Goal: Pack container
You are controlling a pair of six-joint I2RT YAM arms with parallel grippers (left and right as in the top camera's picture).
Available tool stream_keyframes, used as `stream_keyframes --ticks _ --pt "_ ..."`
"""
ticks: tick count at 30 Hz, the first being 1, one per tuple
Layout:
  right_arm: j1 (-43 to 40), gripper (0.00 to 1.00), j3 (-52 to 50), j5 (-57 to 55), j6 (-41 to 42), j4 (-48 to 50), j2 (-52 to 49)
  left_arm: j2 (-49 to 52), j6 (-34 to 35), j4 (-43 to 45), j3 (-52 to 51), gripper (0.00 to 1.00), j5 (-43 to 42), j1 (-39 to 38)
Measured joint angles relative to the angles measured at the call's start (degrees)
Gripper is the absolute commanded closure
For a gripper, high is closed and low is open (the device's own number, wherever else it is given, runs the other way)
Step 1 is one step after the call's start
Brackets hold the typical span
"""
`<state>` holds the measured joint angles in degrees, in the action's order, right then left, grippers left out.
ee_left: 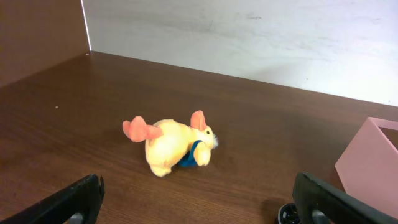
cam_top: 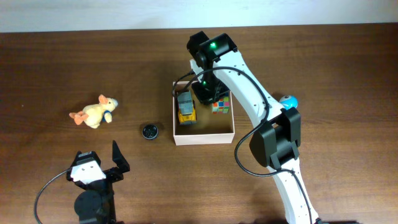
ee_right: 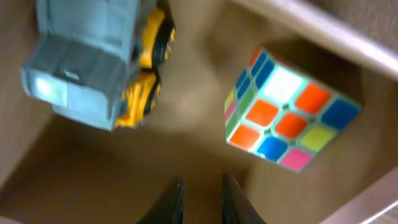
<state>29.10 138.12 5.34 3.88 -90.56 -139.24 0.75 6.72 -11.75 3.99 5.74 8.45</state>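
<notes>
The container (cam_top: 205,138), a shallow white-walled box with a tan inside, sits mid-table. A grey and yellow toy truck (cam_top: 186,107) and a colour cube (cam_top: 221,104) lie in it. My right gripper (cam_top: 205,93) hangs over its far part. In the right wrist view this gripper (ee_right: 200,194) is slightly open and empty, well above the tan floor (ee_right: 112,174), with the truck (ee_right: 93,56) and cube (ee_right: 289,118) ahead. My left gripper (cam_top: 101,157) stands open near the front left. In its wrist view the left gripper (ee_left: 199,205) faces a yellow plush duck (ee_left: 174,144), well short of it.
The duck (cam_top: 94,112) lies left of the container. A small black round thing (cam_top: 149,131) sits between them, close to my left gripper's right finger (ee_left: 336,202). A blue object (cam_top: 288,100) peeks out behind the right arm. The container's wall (ee_left: 373,165) shows at the right edge.
</notes>
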Motion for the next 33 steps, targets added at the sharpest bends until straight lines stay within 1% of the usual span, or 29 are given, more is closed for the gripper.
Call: stream_keyframes --ticks 7,12,17,19,21,27,30,33 --pt "-0.11 0.84 -0.04 -2.43 0.2 0.33 0.0 -0.02 0.0 0.02 0.0 0.01 0.0 0.0" --pt "-0.98 0.87 -2.23 -3.32 0.61 1.9 -0.02 -0.02 0.0 0.0 0.0 0.01 0.0 0.0" --pt "-2.86 0.87 -2.47 -3.85 2.69 4.07 -0.02 -0.02 0.0 0.0 0.0 0.01 0.0 0.0" --pt "-3.85 0.86 -1.81 -3.87 3.8 3.98 -0.04 -0.02 0.0 0.02 0.0 0.01 0.0 0.0" --pt "-4.68 0.82 -0.31 -4.0 4.35 3.87 -0.02 -0.02 0.0 0.02 0.0 0.01 0.0 0.0" --pt "-7.69 0.8 6.14 -4.48 6.99 1.7 0.02 -0.02 0.0 0.0 0.0 0.01 0.0 0.0" --pt "-10.64 0.75 8.57 -4.52 8.26 -1.03 0.28 -0.02 0.0 0.0 0.0 0.01 0.0 0.0" --pt "-15.26 0.73 9.09 -4.79 9.09 -3.96 0.76 -0.02 0.0 0.0 0.0 0.01 0.0 0.0"
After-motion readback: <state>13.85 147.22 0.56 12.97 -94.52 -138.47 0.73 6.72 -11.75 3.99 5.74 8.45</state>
